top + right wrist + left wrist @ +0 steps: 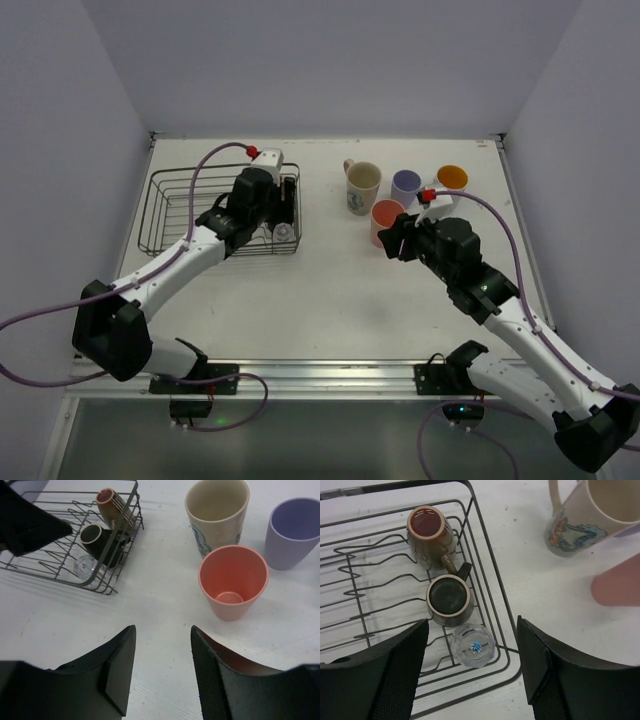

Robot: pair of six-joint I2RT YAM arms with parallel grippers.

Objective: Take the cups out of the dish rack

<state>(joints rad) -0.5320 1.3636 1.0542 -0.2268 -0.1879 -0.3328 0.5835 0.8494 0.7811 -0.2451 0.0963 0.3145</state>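
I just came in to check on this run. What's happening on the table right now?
Two robot arms are emptying a wire dish rack. Four cups already stand out on the table: a cream printed mug, a lavender tumbler, a salmon-pink tumbler and a mug with an orange inside. A brown cup, a black mug and a clear glass remain in one corner of the rack. The left gripper hovers open above them. The right gripper is half open and empty near the salmon-pink tumbler.
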